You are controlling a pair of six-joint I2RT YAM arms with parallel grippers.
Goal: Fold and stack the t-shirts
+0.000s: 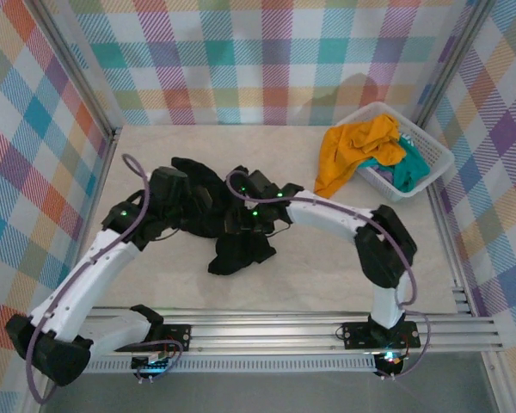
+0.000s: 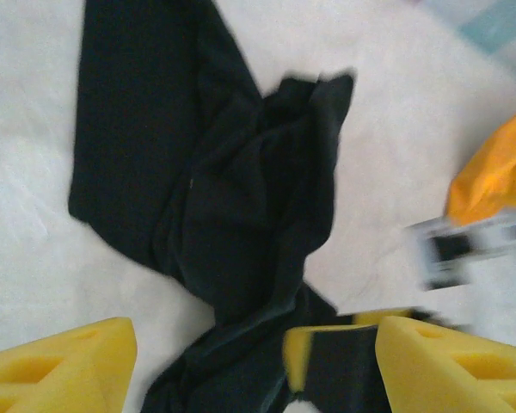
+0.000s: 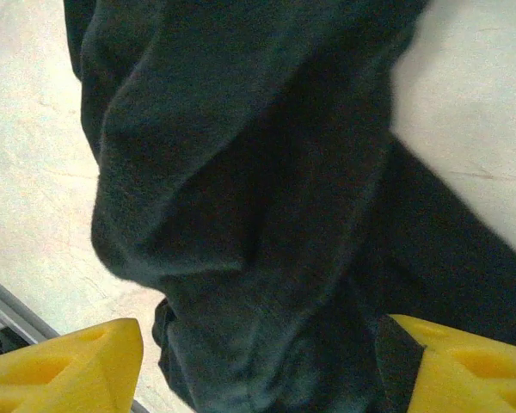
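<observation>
In the middle of the tabletop (image 1: 327,275) lies the black t-shirt (image 1: 241,251), crumpled and unfolded, with both arms bent over it. The left hand (image 2: 254,331) is released, its yellow fingers (image 2: 60,366) wide apart over a twisted strip of the cloth, and the right hand (image 3: 262,331) is spread too, the bunched cloth between its fingers unpinched. At the far right an orange t-shirt (image 1: 357,146) and a teal t-shirt (image 1: 406,168) sit heaped in a white basket (image 1: 434,159) — the orange one spilling over its rim.
</observation>
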